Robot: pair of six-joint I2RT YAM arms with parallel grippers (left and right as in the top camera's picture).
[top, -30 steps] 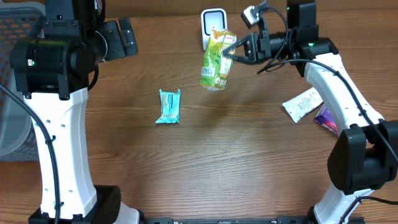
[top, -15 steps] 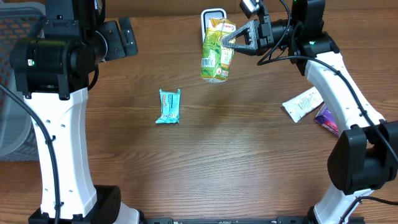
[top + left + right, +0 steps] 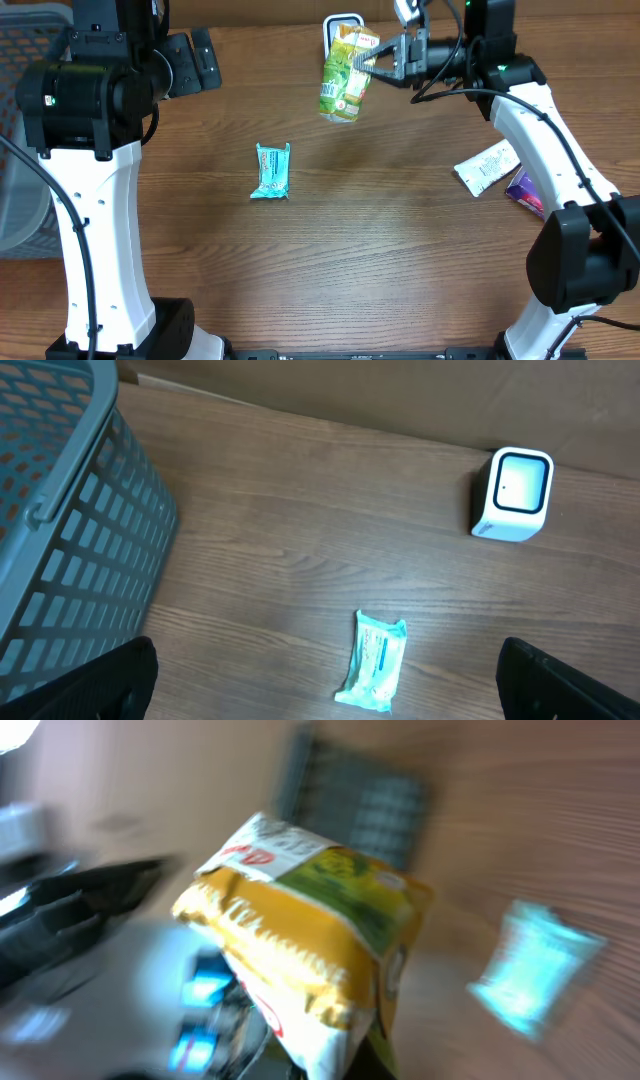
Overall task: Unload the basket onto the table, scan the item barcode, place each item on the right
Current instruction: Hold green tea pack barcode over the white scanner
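My right gripper was clamped on one edge of the green and yellow snack bag, which hung from my fingertips in the air. The white scanner stood just beyond the bag, partly hidden by it. My right wrist view was blurred. My left gripper had its jaws wide apart, holding nothing. A teal packet lay ahead between its fingers, the scanner farther ahead to the right, and a grey basket to its left.
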